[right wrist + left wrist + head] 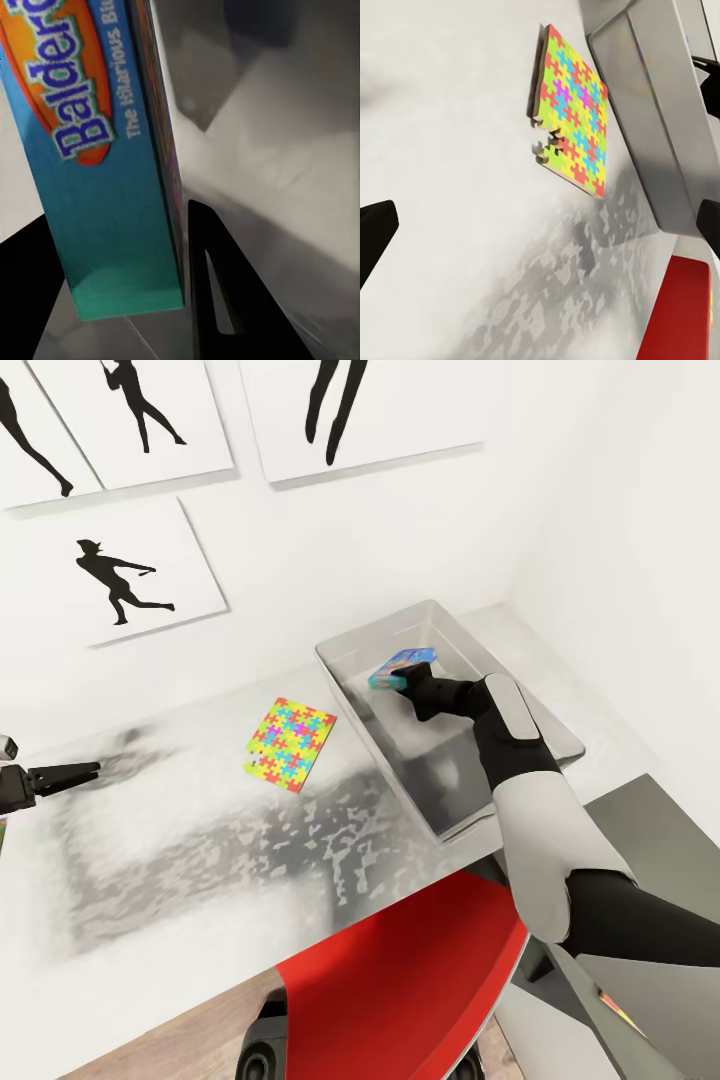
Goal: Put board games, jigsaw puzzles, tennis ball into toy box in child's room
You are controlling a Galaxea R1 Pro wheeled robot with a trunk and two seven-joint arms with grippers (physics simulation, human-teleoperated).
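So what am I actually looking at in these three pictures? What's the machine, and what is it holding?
It is a two-armed robot in a computer simulation, steered by a person. The big picture comes from a camera on its head, looking down at a pale table. The other two come from cameras by each claw.

The right gripper is over a see-through toy box and holds a blue board game; the right wrist view shows that box close up, lettered "Balder...", with a black finger beside it.

The left gripper hangs over the table at the left edge, holding nothing that I can see. A colourful jigsaw puzzle lies flat on the table beside the toy box; the left wrist view looks at it too. A red chair stands in front.
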